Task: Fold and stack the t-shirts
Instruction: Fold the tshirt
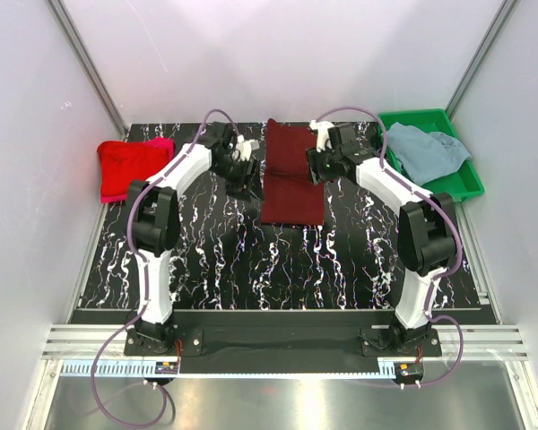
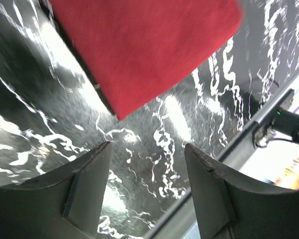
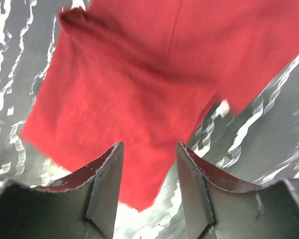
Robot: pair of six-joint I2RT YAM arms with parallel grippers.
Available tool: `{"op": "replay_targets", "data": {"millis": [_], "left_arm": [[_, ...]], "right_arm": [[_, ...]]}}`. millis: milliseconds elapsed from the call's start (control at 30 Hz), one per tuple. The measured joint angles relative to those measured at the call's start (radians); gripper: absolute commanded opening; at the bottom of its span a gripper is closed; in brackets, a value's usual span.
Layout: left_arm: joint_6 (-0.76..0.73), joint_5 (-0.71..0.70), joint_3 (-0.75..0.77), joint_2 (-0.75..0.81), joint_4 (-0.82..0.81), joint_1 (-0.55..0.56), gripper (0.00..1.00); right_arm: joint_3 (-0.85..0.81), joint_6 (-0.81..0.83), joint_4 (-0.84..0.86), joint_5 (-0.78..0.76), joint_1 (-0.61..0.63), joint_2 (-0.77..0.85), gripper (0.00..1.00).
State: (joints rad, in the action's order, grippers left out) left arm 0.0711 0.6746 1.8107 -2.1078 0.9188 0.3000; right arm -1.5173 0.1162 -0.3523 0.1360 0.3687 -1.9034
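On the marbled table (image 1: 206,260), green tray (image 1: 463,185) holds grey-blue t-shirt (image 1: 429,152); left hand (image 2: 147,149), right hand (image 3: 149,147) spread.

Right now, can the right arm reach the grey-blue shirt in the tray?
Probably yes. The grey-blue shirt lies uncovered in the green tray, close beside the arm, nothing between; the right claw is open and empty.

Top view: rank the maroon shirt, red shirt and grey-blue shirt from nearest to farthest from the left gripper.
1. Maroon shirt, just right of the left gripper.
2. Red shirt, far left.
3. Grey-blue shirt, in the tray, far right.
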Motion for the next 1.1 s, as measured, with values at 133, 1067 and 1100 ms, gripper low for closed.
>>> {"op": "replay_targets", "data": {"millis": [133,1067,1100], "left_arm": [[0.043,0.011,-0.052,-0.031,-0.005,0.000,0.61],[0.138,0.066,-0.013,-0.223,-0.104,0.032,0.35],[0.139,0.066,-0.013,-0.225,-0.105,0.033,0.35]], "right_arm": [[0.071,-0.186,-0.058,0.098,-0.064,-0.002,0.50],[0.340,-0.702,0.018,0.425,-0.186,-0.064,0.41],[0.341,-0.703,0.018,0.423,-0.189,-0.064,0.41]]}}
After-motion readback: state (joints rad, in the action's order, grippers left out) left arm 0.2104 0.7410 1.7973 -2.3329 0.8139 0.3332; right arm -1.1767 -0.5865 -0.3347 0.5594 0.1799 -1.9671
